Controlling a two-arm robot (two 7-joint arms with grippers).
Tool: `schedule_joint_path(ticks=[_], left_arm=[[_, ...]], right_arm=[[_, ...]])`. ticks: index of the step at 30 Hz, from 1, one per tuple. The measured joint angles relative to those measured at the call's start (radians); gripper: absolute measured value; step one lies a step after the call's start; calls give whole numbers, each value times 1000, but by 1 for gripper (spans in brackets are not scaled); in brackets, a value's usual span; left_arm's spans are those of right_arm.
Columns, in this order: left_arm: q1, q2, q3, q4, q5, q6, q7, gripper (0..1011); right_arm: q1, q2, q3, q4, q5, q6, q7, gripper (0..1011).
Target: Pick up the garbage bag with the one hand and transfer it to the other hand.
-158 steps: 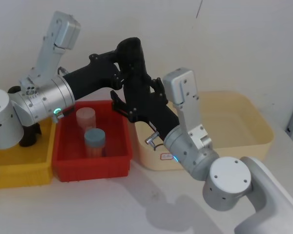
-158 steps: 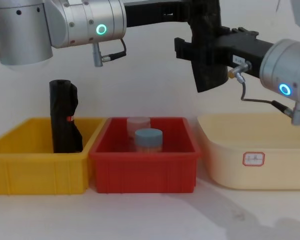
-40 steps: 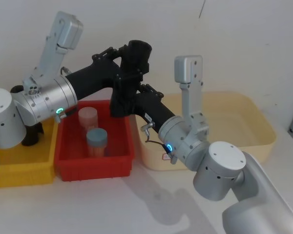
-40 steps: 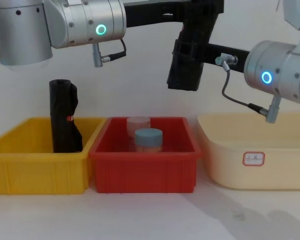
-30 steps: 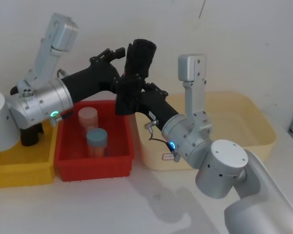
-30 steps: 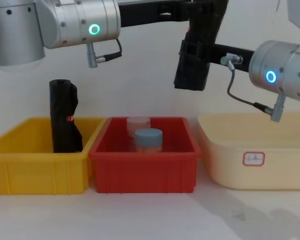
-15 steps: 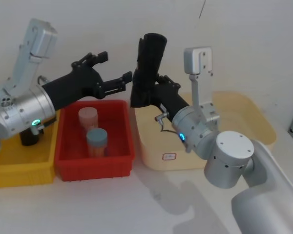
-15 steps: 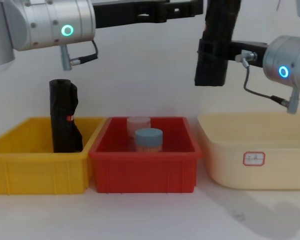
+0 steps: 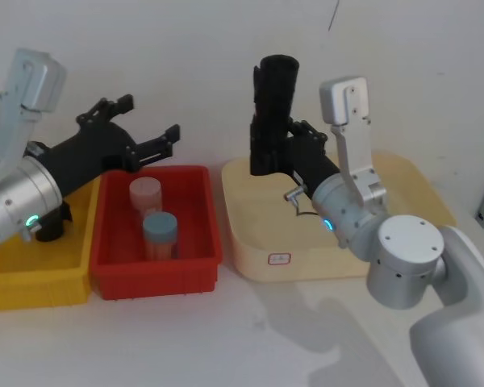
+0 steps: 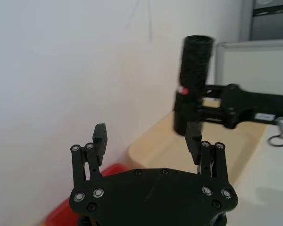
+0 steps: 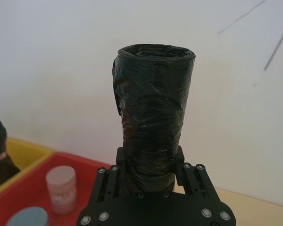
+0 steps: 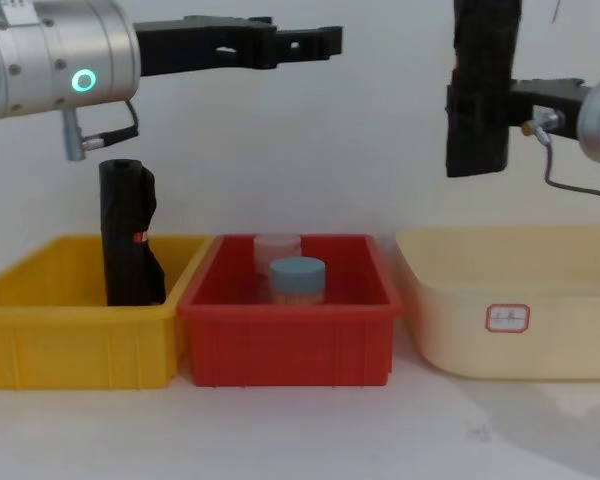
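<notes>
- Jaws of the other hand point(image 9: 268, 155), on the right arm, are pressed against the lower part of the garbage bag point(image 9: 276, 89). Those of the one hand point(image 9: 152, 119), on the left arm, are spread wide with nothing between them.
- Below the held roll the cream tub point(image 12: 460, 320) is seen, with the roll hanging high above its left part.
- Its long axis is held near upright. The left gripper is set well apart on its left, above the red bin point(image 12: 280, 350).
- Handover is judged done, so any coming move is judged to rest with the right arm.
- Its top is cut off in the chest view. Its base is covered by the gripper in the right wrist view, and pad contact cannot be made out.
</notes>
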State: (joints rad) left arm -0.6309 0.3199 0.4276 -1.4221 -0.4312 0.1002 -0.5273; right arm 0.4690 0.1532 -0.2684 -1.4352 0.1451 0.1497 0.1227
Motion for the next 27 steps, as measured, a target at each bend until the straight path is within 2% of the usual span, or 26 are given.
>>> schedule_joint_path(ticks=[3, 8, 10, 12, 14, 18, 27], left_arm=[[22, 10, -10, -25, 14, 7, 41, 1001], [51, 19, -23, -53, 37, 17, 102, 1001], [72, 23, -34, -72, 53, 23, 144, 1001], [77, 24, -36, -76, 56, 24, 151, 1001], [96, 27, -47, -93, 73, 30, 193, 1001], [120, 28, -60, -112, 96, 37, 245, 1001], [166, 28, -89, -142, 143, 48, 346, 1001]], right_arm=[[-9, 16, 3, -7, -11, 1, 0, 567], [-20, 33, 7, -15, -24, 3, 3, 702], [-26, 42, 9, -20, -31, 5, 5, 779], [-29, 46, 9, -22, -33, 6, 6, 831], [-32, 50, 11, -24, -36, 7, 7, 899], [-35, 56, 12, -27, -41, 8, 9, 987], [-41, 65, 14, -31, -46, 9, 11, 1001]])
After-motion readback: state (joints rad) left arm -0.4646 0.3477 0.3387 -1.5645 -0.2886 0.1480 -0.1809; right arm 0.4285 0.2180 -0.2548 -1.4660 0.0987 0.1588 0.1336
